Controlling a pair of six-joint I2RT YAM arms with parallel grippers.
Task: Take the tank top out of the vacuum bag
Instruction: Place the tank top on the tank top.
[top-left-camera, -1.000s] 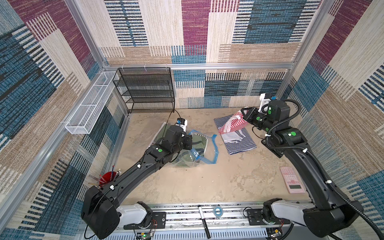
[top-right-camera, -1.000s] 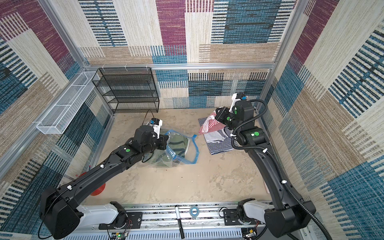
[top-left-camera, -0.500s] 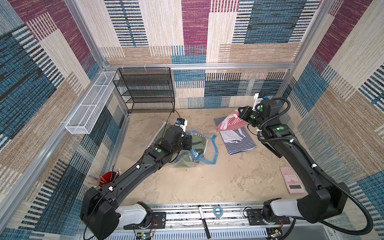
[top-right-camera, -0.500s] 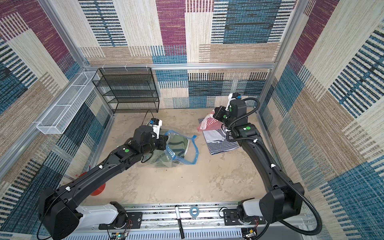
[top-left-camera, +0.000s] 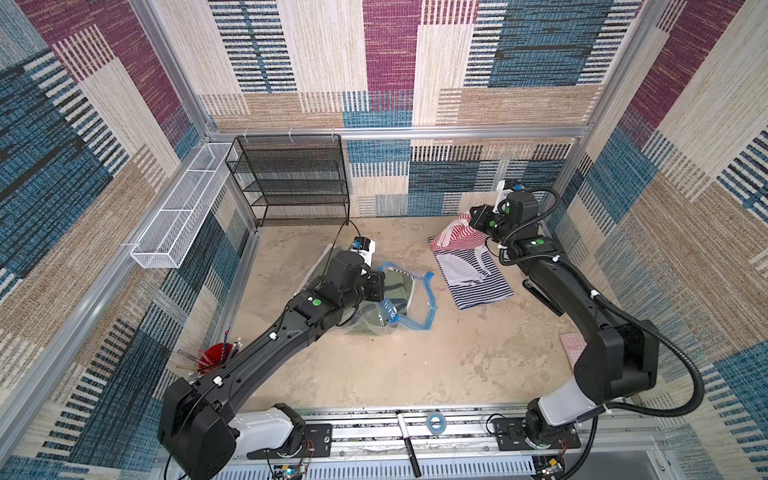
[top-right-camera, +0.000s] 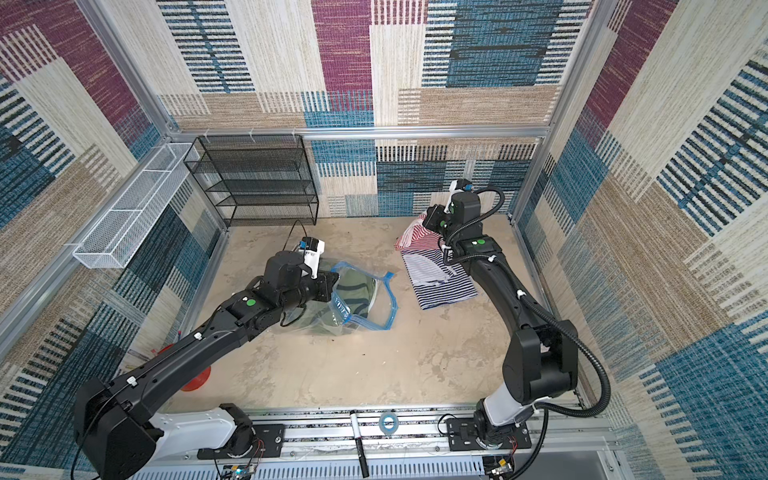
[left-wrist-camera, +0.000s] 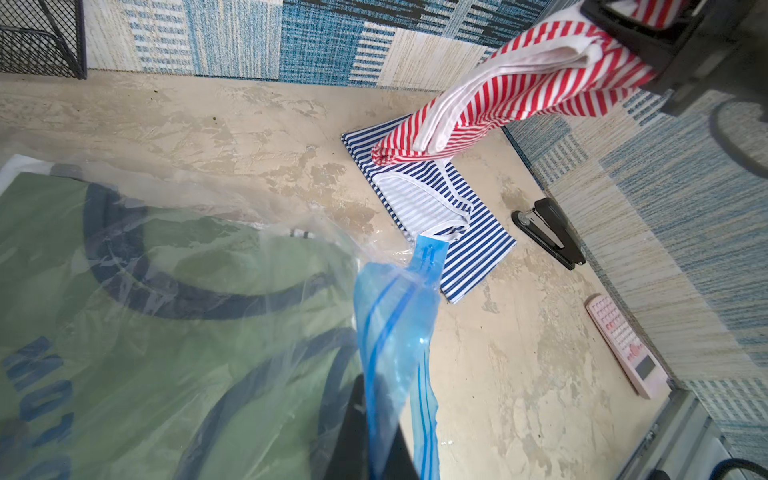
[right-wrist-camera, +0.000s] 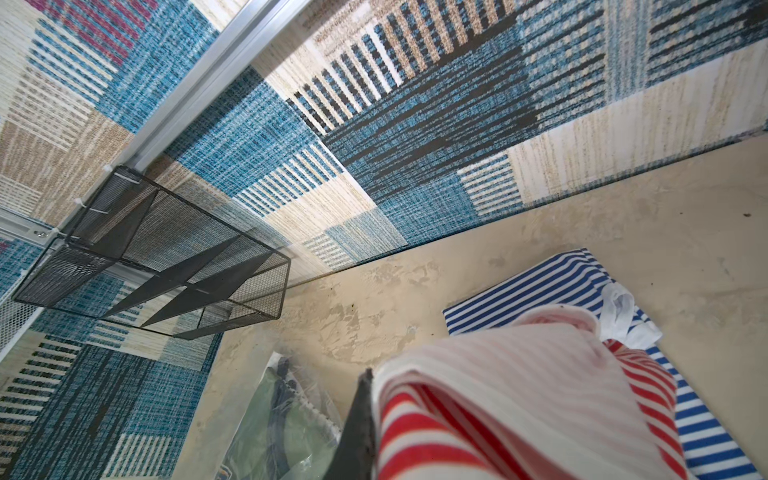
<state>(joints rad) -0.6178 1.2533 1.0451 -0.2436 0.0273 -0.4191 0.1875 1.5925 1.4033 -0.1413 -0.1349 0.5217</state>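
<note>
Vacuum bag (top-left-camera: 409, 305) centre of frame in both top views, on table (top-left-camera: 415, 374), mouth open, green garment (left-wrist-camera: 166, 291) inside. Left gripper (top-left-camera: 383, 296) pinched tight on bag's blue zip strip (left-wrist-camera: 390, 332). Right gripper (top-left-camera: 476, 218) upper right, clamped on red-striped tank top (top-left-camera: 455, 232), held raised, lower end resting on blue-striped top (top-left-camera: 473, 276) lying flat just right of bag.
</note>
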